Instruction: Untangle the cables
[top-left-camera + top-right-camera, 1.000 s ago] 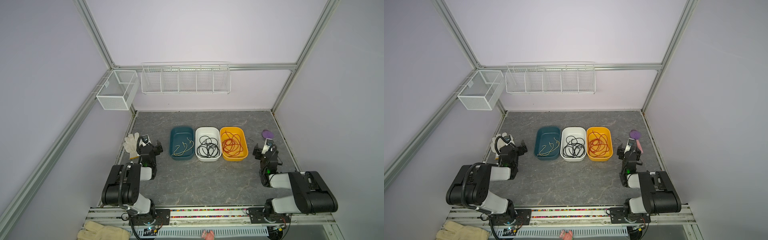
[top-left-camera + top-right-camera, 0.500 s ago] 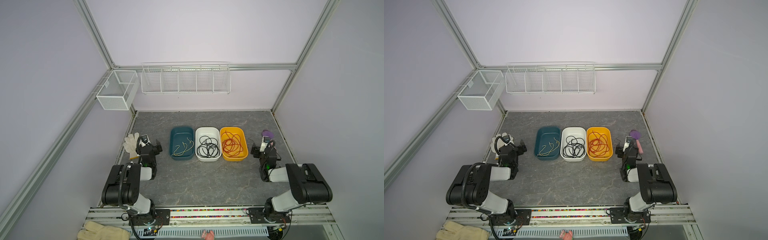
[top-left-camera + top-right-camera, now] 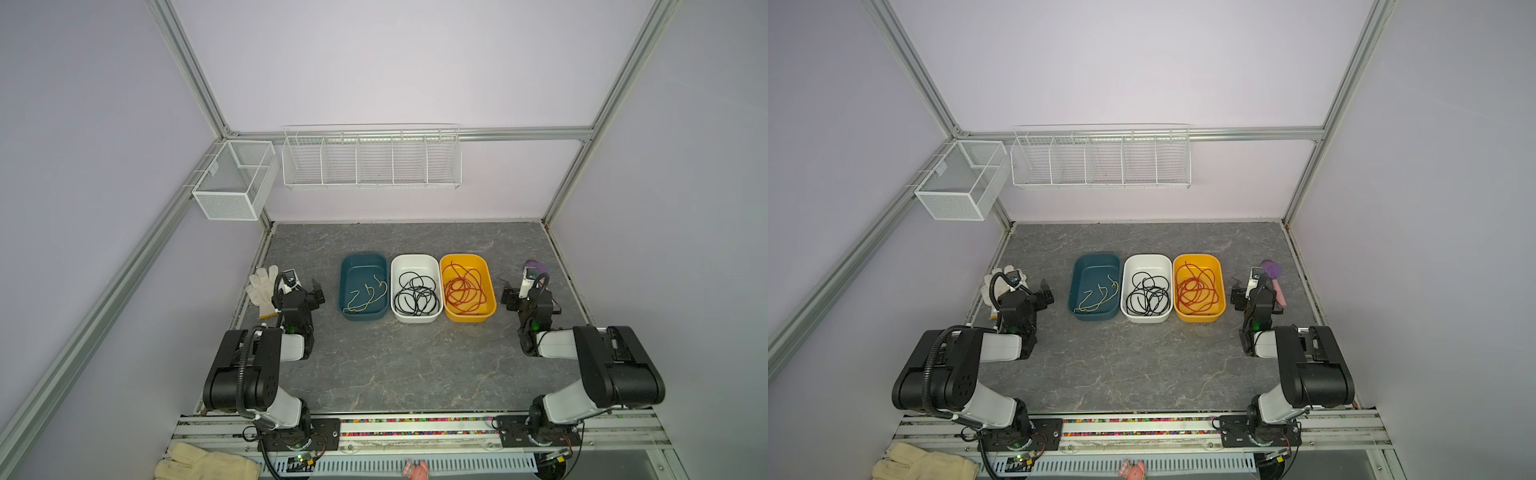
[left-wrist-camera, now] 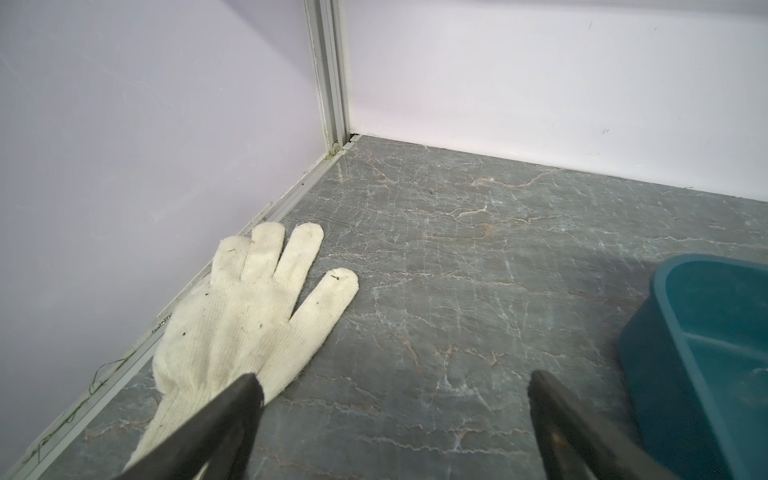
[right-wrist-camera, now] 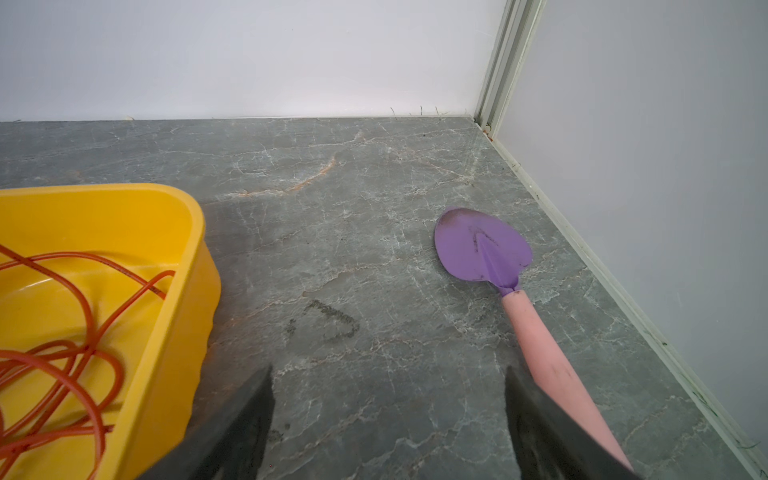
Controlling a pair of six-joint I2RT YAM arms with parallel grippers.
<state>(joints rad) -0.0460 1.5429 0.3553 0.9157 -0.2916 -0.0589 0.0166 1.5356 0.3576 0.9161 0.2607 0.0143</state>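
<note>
Marble tabletop [image 3: 415, 365]: bins [image 3: 414, 257] hold colour-sorted cables [image 3: 415, 293].

In both top views the left arm [image 3: 257, 361] sits folded low at lower left, forearm reaching up-frame. The left gripper [image 3: 301, 293] has its jaws spread wide and empty. At lower right the right arm [image 3: 611, 365] mirrors it, and the right gripper [image 5: 388, 378] has its jaws wide apart and empty, just above the worktop.

You have a stone-look tabletop [image 4: 457, 270], smooth with a faint sheen. Lower left in the left wrist view, the glove [image 4: 245, 316] is knitted cloth, flecked with dirt. The yellow bin [image 5: 183, 324] is glossy plastic; the red cables [image 5: 88, 332] are smooth-sheathed. The trowel [image 5: 484, 249] blade is matt and scuffed.
</note>
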